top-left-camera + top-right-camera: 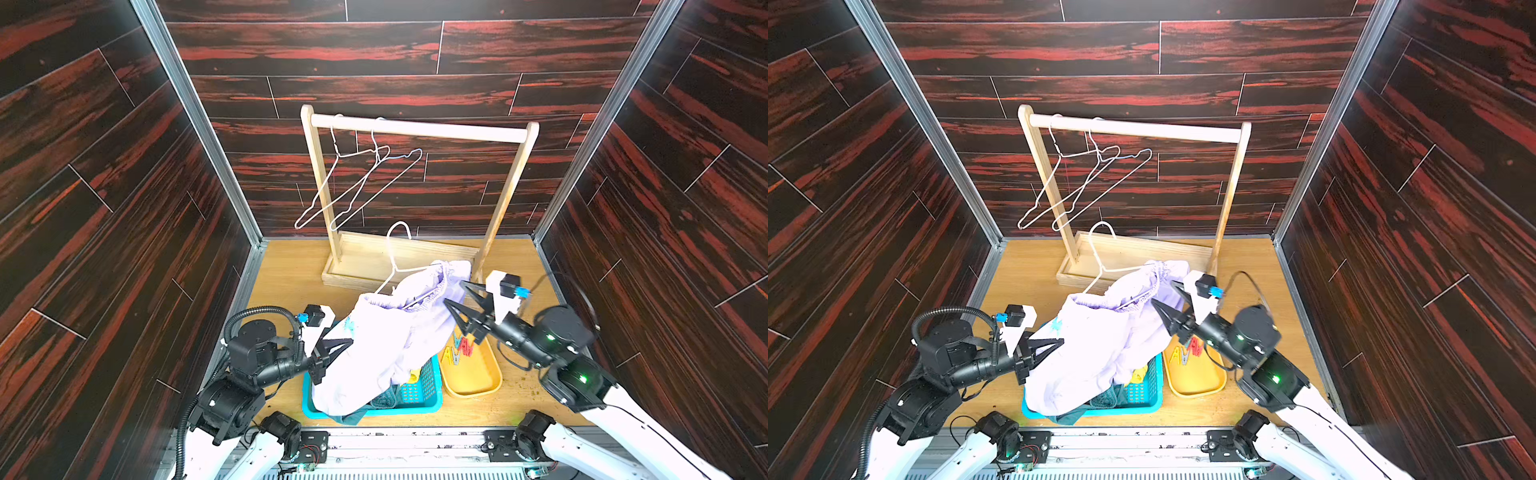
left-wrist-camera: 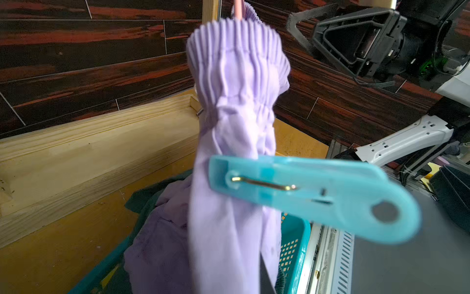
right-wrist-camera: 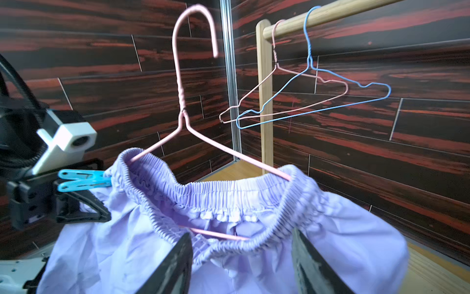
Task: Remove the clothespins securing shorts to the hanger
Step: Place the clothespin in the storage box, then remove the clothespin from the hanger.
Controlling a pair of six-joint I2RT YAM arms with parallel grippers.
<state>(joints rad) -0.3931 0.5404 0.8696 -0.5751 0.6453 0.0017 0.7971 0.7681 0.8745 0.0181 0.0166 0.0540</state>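
Left gripper point(image 1: 345, 344) clamps cloth just below a light blue clothespin point(image 2: 312, 196) pinned at the left waistband end of the lavender shorts point(image 1: 386, 332); right gripper point(image 1: 453, 291) holds its jaws apart beside the right end.

Lavender shorts point(image 1: 1096, 353) draped over blue basket point(image 1: 1144, 401), right hand point(image 1: 1162, 291) spread beside waistband point(image 1: 1156, 269)

Bare wooden desk point(image 1: 286, 270) lies open beside the pale wooden clothes rack point(image 1: 419, 131), while draped lavender shorts point(image 1: 386, 332) fill the gap between left tool point(image 1: 347, 343) and right tool point(image 1: 453, 292).

light: bright, even | edges: wide-angle bowing | blur: near clothespin point(image 2: 312, 198) soft
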